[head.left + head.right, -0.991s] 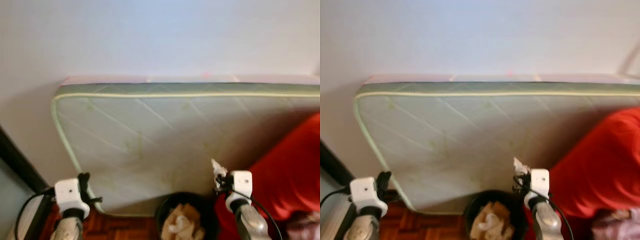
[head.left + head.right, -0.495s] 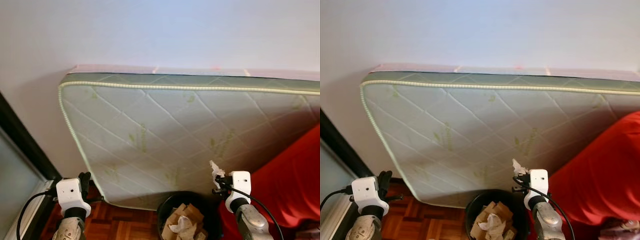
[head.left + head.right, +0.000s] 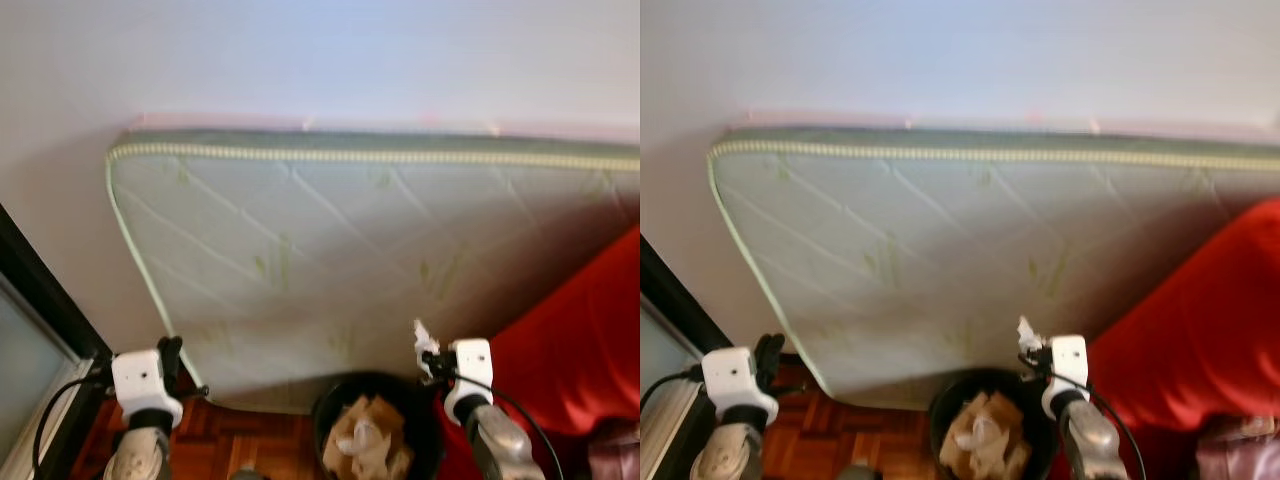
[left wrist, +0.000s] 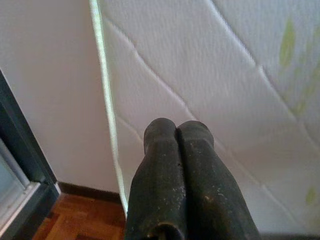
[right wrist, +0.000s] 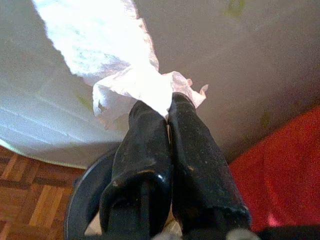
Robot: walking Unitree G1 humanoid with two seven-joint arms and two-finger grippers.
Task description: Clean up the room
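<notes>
- The right claw (image 5: pixel 167 117) is clamped tight on a crumpled white tissue (image 5: pixel 125 80), which sticks out past the tips of its fingers. In the head views it's held up just above and to the right of the black bin (image 3: pixel 335 410).
- Compared with half a second ago, the whole view has tilted and gone a bit blurry, so that's the camera moving, not the stuff. The right claw has drifted only slightly, still beside the bin's rim rather than over the opening, and the tissue hasn't been let go.
- So my read: the drop is the step in hand. The claw needs to come a little left over the bin before opening.
- The bin sits on the wood floor (image 3: pixel 225 450) and already holds a pile of brownish and white paper scraps (image 3: pixel 365 445).
- The left claw (image 4: pixel 176 132) is closed with nothing in it, idle down by the dark door frame (image 3: pixel 40 310).
- Behind everything, a quilted mattress (image 3: pixel 330 240) leans against the wall, with a red blanket (image 3: pixel 590 350) just right of the bin.
</notes>
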